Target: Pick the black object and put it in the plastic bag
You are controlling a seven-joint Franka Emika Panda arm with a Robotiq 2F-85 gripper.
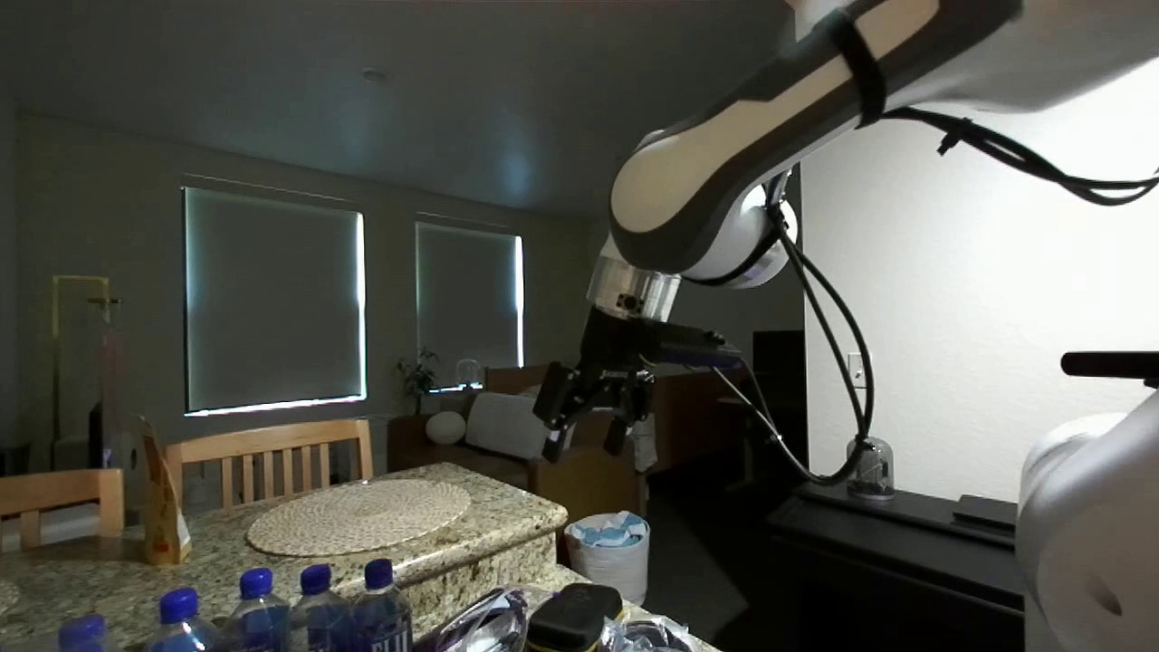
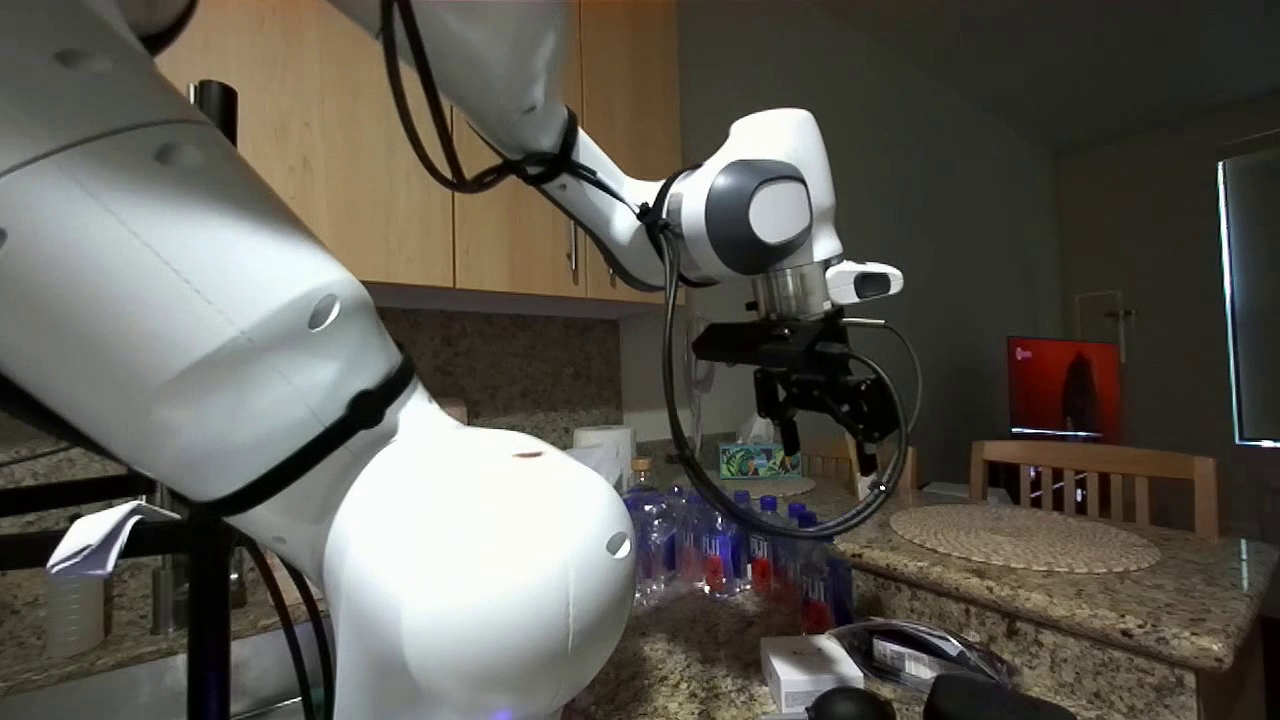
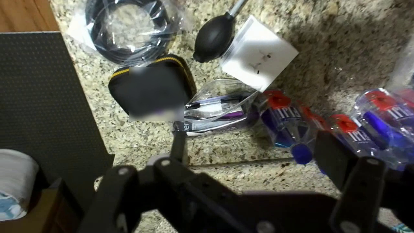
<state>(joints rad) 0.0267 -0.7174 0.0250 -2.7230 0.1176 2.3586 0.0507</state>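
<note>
Empty jaws spread wide, 1 black case (image 3: 153, 90), 2 plastic bags (image 3: 221, 88), seemingly over 5 bottles (image 2: 716, 552)

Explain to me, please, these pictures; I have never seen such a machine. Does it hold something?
The machine is a robot arm with two black fingers. Two pictures are taken from outside it; the third is taken from its wrist, looking down. On the speckled counter are a black case with yellow trim, a black bulb, a white box, a clear plastic bag with things inside, a dark coil in clear plastic, and several bottles. The fingers stand wide apart, with nothing held between them.
</note>
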